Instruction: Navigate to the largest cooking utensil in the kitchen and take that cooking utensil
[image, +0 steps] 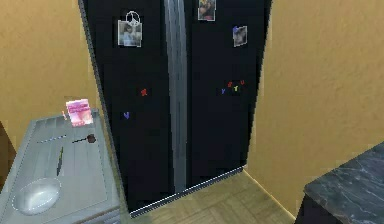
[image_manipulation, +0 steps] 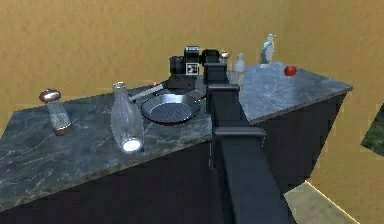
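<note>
Glass bottle (image_manipulation: 124, 118) upright near dark pan (image_manipulation: 172, 107) on counter (image_manipulation: 60, 150).

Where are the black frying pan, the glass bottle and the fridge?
Black round frying pan (image_manipulation: 172, 107): arm side view, flat bottom.
Clear glass bottle (image_manipulation: 125, 124): arm side view, body.
Big black fridge (image: 140, 140): forward view, left door.

No text, number or sign can be read. The photos (image: 130, 32) and small coloured magnets (image: 232, 88) on the black refrigerator (image: 160, 120) are illegible, as is the pink box (image: 79, 110) at the grey counter's (image: 95, 165) far edge.
</note>
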